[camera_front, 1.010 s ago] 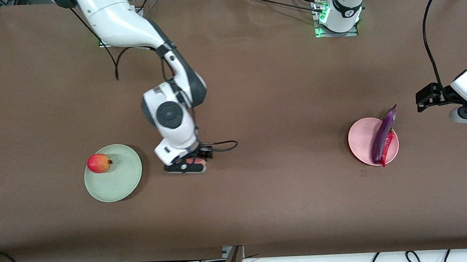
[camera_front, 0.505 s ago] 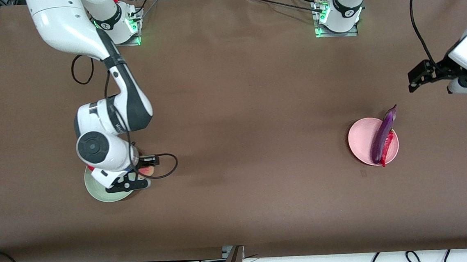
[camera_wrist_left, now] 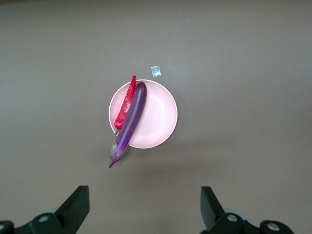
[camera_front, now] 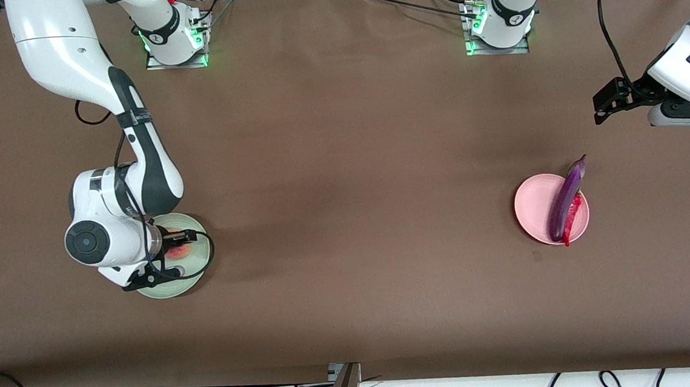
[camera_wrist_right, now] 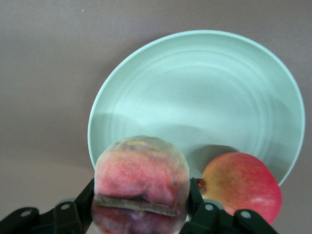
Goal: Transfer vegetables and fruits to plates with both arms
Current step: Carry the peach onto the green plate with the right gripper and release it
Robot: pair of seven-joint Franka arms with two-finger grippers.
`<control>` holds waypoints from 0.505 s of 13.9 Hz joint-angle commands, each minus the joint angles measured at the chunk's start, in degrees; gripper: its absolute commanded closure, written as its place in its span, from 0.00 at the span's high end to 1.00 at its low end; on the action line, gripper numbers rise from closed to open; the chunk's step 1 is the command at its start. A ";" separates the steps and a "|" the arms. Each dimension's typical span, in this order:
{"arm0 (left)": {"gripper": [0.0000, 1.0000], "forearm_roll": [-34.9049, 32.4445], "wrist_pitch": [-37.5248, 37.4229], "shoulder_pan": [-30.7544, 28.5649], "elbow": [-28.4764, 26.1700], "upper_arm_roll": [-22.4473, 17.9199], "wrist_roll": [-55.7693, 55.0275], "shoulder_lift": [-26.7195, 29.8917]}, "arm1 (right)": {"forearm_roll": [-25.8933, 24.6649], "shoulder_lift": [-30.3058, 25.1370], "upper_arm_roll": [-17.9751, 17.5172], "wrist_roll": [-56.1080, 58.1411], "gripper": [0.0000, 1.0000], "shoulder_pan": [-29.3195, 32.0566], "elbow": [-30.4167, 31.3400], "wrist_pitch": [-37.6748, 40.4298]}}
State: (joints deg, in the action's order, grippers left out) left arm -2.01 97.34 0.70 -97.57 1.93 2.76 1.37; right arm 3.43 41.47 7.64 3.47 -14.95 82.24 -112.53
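Now the peach hangs over the green plate

Directly beneath the right claw (camera_wrist_right: 141, 214), which is clamped on the peach (camera_wrist_right: 141, 183), lies the green plate (camera_wrist_right: 204, 92), the pomegranate (camera_wrist_right: 242, 181) just beside; the left claw (camera_wrist_left: 144, 209), spread wide and empty, waits high above the pink plate (camera_wrist_left: 158, 117) with eggplant (camera_wrist_left: 130, 119) and chili (camera_wrist_left: 126, 102).

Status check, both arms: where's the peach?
Right gripper shut on peach, over mint green plate, pomegranate already on it. Left gripper open, waiting above pink plate holding eggplant and chili. Nothing blocking.
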 commanded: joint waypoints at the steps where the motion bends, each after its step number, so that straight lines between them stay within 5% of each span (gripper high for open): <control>1: 1.00 0.86 -1.10 0.44 0.27 -0.44 -0.38 0.21 | 0.62 0.80 -0.87 1.01 0.36 1.24 0.73 -1.72; 3: 1.00 0.86 -1.28 0.53 0.53 -0.44 -0.38 0.13 | 0.53 1.50 -0.87 1.01 0.38 1.51 0.73 -1.90; 4: 1.00 0.86 -1.54 0.53 0.62 -0.44 -0.38 0.13 | 0.53 1.77 -0.87 1.01 0.52 1.51 0.73 -1.90; 6: 1.00 0.86 -2.24 0.62 0.71 -0.44 -0.38 0.13 | 0.53 1.77 -0.87 0.93 0.99 1.86 0.56 -1.73; 7: 1.00 0.95 -2.24 0.62 0.80 -0.44 -0.38 0.13 | 0.53 1.33 -0.96 0.93 1.00 1.86 0.12 -1.38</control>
State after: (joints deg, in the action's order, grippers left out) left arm -2.01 96.28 0.72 -97.56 1.93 2.71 1.37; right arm 3.43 44.05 7.59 3.47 -14.04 82.41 -114.14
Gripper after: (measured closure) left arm 0.000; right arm 0.211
